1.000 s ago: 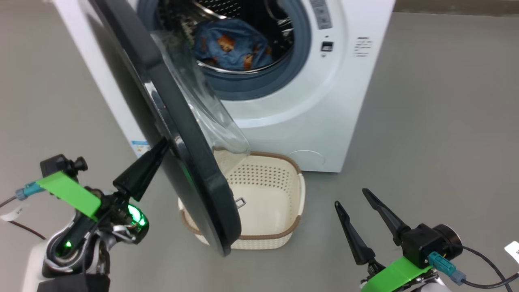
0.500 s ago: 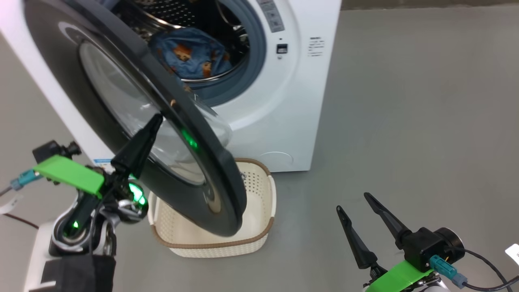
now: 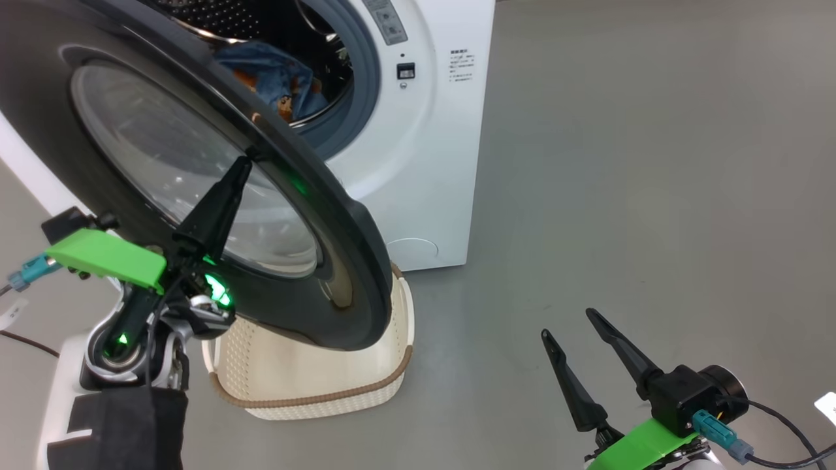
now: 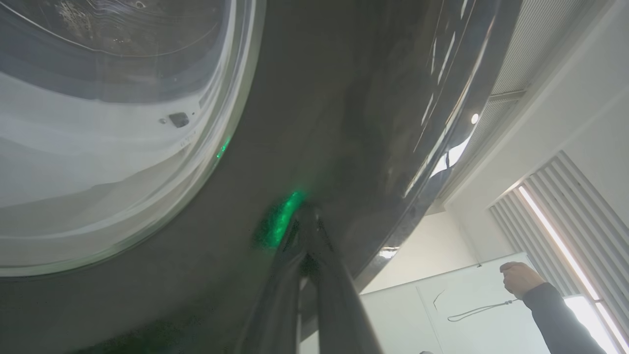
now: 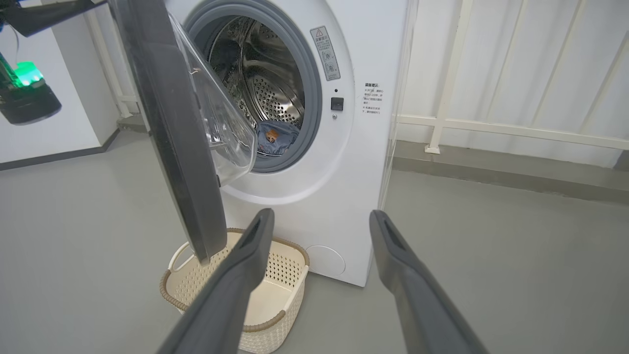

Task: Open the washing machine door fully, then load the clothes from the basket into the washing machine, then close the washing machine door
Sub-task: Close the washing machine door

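The glossy black washing machine door (image 3: 339, 261) stands about half-way swung, its glass bowl window (image 3: 163, 150) facing me. My left gripper (image 3: 240, 164) is shut, its tips pressed together against the door's outer face; in the left wrist view the fingers (image 4: 307, 255) meet on the dark door (image 4: 344, 98). Light-blue bear-print clothes (image 3: 274, 72) lie in the steel drum of the white washing machine (image 3: 431, 163). The cream basket (image 3: 392, 365) sits on the floor under the door and looks empty in the right wrist view (image 5: 275, 295). My right gripper (image 3: 568, 324) hangs open at the lower right, holding nothing.
Grey floor spreads to the right of the washer. A white railing (image 5: 491, 125) and wall run behind it. A person's hand (image 4: 518, 278) holding a cord shows past the door's edge in the left wrist view.
The door has swung from edge-on toward the drum opening, with my shut left gripper staying on its outer face. The head camera has shifted, too. The right gripper has moved a little.
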{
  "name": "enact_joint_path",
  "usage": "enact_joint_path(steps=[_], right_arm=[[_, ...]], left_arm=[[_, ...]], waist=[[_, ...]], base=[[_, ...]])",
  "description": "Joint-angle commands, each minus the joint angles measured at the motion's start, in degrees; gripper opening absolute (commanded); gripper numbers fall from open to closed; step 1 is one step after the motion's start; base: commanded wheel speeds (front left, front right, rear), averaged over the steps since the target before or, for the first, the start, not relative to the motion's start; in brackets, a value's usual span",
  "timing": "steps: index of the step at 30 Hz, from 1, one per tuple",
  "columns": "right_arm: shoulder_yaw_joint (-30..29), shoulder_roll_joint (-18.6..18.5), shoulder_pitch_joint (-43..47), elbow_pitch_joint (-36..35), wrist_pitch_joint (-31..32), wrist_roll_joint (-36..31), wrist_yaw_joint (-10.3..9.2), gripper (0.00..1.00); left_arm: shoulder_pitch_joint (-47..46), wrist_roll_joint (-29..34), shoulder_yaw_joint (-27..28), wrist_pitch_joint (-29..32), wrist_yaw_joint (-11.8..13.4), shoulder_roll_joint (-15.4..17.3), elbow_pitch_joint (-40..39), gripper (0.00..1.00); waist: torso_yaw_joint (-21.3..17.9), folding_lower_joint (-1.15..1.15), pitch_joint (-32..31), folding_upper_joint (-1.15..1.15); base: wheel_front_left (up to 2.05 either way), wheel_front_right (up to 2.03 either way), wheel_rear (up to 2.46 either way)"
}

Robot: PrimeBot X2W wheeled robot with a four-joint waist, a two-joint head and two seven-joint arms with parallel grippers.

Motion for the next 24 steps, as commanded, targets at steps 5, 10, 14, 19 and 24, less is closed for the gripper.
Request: enact_joint_path(steps=[5, 10, 14, 19, 24], right_arm=[[1.1, 0.3, -1.0, -1.6, -0.3, 0.2, 0.35, 1.00], [1.0, 0.7, -1.0, -1.8, -0.3, 0.2, 0.35, 1.00], [0.6, 1.1, -0.8, -2.0, -0.3, 0.3, 0.35, 1.00], [-1.6, 1.5, 0.2, -2.6, -0.3, 0.3, 0.35, 1.00], [-3.1, 1.4, 0.9, -3.5, -0.3, 0.0, 0.35, 1.00]], left_arm=[[-2.5, 1.2, 1.6, -0.6, -0.6, 1.1, -0.9, 0.00], [-1.2, 4.3, 0.8, -1.6, -0.6, 2.2, -1.9, 0.00], [1.5, 8.9, -0.5, -4.8, -0.6, 4.3, -4.5, 0.00], [7.4, 17.2, -3.7, -13.1, -0.6, 7.7, -9.9, 0.88], [12.7, 29.7, -8.7, -24.5, -0.6, 12.9, -10.7, 1.00]], waist=[[-0.5, 0.00, -0.2, 0.00], [-0.6, 0.00, -0.5, 0.00], [-1.0, 0.00, -0.8, 0.00], [-0.5, 0.00, -1.4, 0.00], [0.1, 0.00, -2.0, 0.00]], base=[[0.00, 0.00, 0.00], [0.00, 0.00, 0.00], [0.00, 0.00, 0.00], [0.00, 0.00, 0.00], [0.00, 0.00, 0.00]])
